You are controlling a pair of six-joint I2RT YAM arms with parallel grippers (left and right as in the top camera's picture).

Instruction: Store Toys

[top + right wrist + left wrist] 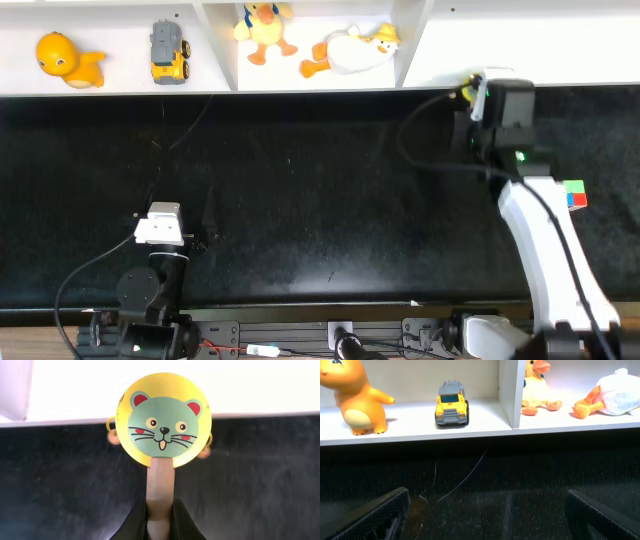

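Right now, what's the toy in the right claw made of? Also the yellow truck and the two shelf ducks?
Cat-face drum: yellow rim looks like smooth painted wood or plastic, can't tell; its handle looks like bare matte wood, plain tan. Yellow truck: likely hard plastic, smooth moulded panels. Yellow duck and white duck: plush fabric, fuzzy and slumped.

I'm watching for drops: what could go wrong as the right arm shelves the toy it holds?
The right gripper holds the yellow round animal-face drum toy only by the end of its wooden handle, so it could pivot or slip. The drum is near the front edge of the white shelf and might catch on it.
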